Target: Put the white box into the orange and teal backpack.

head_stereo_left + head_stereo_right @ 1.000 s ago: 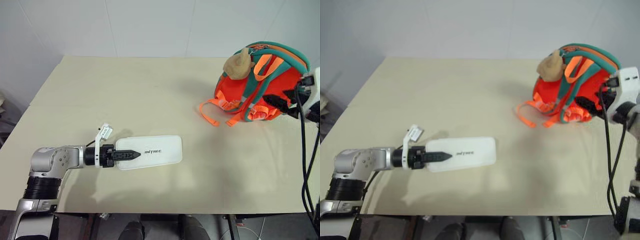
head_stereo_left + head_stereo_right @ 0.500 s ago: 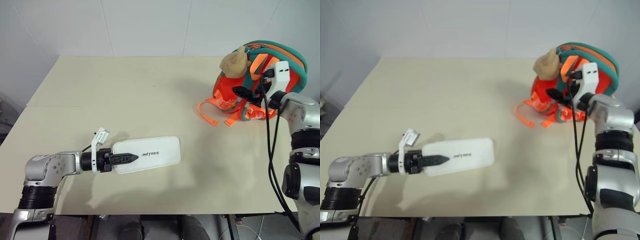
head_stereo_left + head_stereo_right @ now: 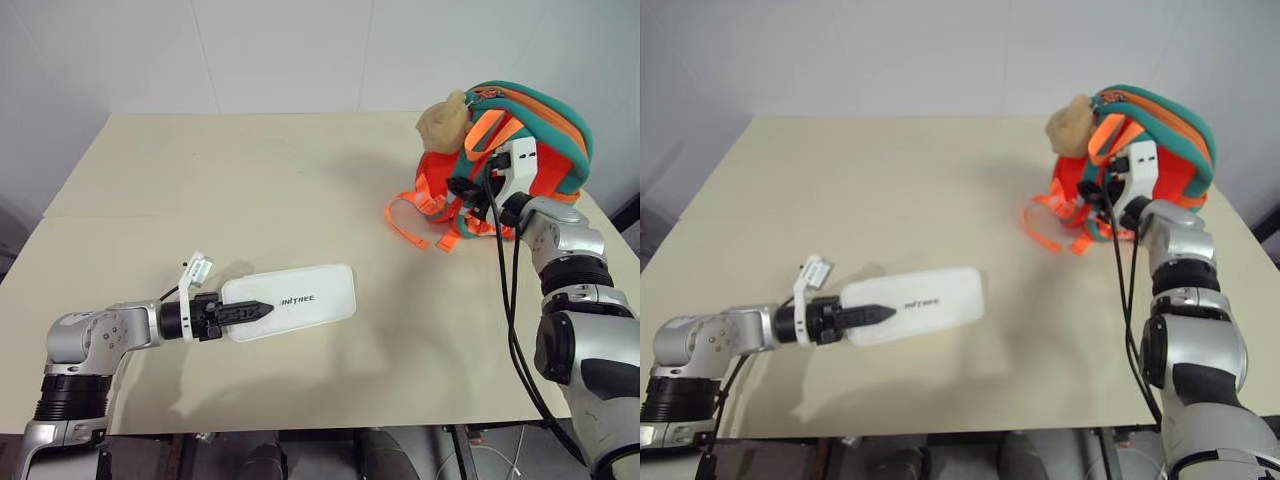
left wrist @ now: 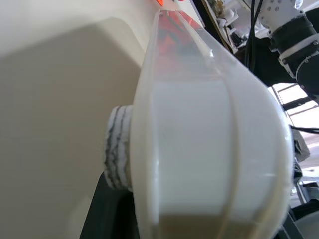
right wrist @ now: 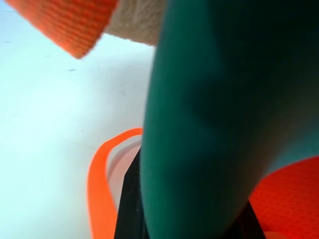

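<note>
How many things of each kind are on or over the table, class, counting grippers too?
White box: 1
Backpack: 1
Plush toy on the backpack: 1
Grippers: 2, left gripper and right gripper
Total: 5

Bright, even overhead light, soft shadows on the table [image 3: 300, 180]; wrist close-ups blurred, perhaps overexposed.

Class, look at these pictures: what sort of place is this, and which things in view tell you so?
Probably an indoor robot test room or lab: a bare beige table against plain white walls, with a white box and an orange and teal backpack laid out as practice props.
</note>
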Available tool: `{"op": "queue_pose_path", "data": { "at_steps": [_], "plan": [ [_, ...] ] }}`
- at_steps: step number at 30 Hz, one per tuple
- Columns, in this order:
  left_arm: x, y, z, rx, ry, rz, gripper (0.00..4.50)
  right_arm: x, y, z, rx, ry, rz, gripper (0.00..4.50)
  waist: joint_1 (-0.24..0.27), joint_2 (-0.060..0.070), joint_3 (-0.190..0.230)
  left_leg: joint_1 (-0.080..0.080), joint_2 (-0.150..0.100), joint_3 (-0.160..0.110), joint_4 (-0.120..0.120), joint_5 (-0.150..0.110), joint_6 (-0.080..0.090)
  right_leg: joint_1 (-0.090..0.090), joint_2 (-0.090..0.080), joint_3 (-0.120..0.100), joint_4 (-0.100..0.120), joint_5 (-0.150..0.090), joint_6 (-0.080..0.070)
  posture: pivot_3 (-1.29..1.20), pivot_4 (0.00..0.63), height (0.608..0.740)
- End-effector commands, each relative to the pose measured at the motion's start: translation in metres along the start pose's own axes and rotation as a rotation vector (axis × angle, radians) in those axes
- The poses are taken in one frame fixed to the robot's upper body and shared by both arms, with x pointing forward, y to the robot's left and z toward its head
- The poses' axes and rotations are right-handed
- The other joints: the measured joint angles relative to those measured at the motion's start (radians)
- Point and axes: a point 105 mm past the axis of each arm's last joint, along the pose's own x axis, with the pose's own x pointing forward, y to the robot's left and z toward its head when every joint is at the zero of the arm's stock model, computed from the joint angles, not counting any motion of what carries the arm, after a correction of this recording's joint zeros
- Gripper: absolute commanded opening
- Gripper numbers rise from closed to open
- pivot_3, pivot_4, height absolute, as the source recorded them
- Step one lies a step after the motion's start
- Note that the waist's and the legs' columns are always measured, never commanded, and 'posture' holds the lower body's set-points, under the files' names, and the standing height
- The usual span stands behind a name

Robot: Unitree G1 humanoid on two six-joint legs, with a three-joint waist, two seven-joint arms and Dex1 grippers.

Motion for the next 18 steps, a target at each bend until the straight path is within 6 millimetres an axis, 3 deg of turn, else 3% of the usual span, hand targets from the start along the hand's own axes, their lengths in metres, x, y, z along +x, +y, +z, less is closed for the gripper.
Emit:
{"op": "queue_pose_path", "data": {
  "at_steps": [1,4,8,13,15,18],
  "plan": [
    [-0.015,0.010,0.011,0.051,-0.052,0.076,1.26,0.002,0.033,0.029,0.044,-0.092,0.223,0.55,-0.003,0.000,0.000,0.000,0.000,0.000,0.000,0.000,0.000,0.000,0.000,0.000,0.000,0.000,0.000,0.00,0.150,0.740],
    [-0.023,0.020,0.017,0.106,-0.082,0.129,1.26,-0.006,0.059,0.039,0.095,-0.101,0.399,0.55,-0.004,0.000,0.000,0.001,0.002,0.000,0.000,0.000,0.000,0.000,0.002,0.000,0.001,0.000,0.000,0.00,0.150,0.740],
    [-0.040,0.025,0.028,0.208,-0.151,0.160,1.26,-0.033,0.096,0.049,0.145,-0.072,0.618,0.55,0.001,0.000,0.000,0.000,0.002,-0.001,0.000,0.000,0.000,-0.001,0.001,0.000,0.001,0.000,0.000,0.00,0.150,0.740],
    [-0.064,0.041,0.026,0.213,-0.199,0.253,1.26,-0.091,0.142,0.056,0.199,0.028,0.894,0.55,0.009,0.001,0.000,-0.001,0.002,0.000,-0.001,-0.003,0.003,-0.002,0.000,-0.001,0.000,0.000,0.000,0.00,0.150,0.740],
    [-0.074,0.053,0.015,0.179,-0.198,0.311,1.26,-0.124,0.164,0.059,0.235,0.093,1.048,0.55,0.013,0.001,0.000,-0.001,0.002,0.000,-0.001,-0.005,0.004,-0.002,0.000,-0.001,-0.001,0.000,0.000,0.00,0.150,0.740],
    [-0.081,0.062,0.001,0.158,-0.180,0.348,1.26,-0.148,0.177,0.057,0.243,0.177,1.104,0.55,0.013,0.001,0.000,-0.001,0.003,0.001,-0.001,-0.006,0.005,-0.002,0.000,-0.002,-0.001,-0.001,-0.001,0.00,0.150,0.740]
  ]
}}
